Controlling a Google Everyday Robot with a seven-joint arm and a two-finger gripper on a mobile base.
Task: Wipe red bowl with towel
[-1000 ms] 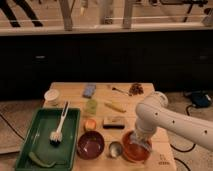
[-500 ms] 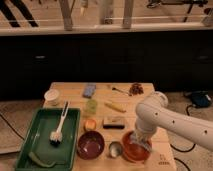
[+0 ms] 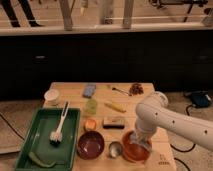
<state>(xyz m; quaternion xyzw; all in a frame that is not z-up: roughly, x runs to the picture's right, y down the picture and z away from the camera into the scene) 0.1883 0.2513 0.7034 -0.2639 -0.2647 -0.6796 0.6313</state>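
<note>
Nothing has visibly shifted since the earlier frames; arm and dishes sit as before. White arm reaches down over the red bowl (image 3: 135,147), near right on the wooden bench (image 3: 150,95). Hand (image 3: 140,141) above the bowl, largely hidden by the wrist. Pale towel (image 3: 142,144) shows only as a blurred patch at the fingertips. Maroon bowl (image 3: 90,145) left, smooth, round. Green tray (image 3: 30,142) far left.

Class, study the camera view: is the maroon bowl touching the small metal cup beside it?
No. In the camera view the maroon bowl and metal cup sit a small gap apart; the gripper works over the red bowl.
</note>
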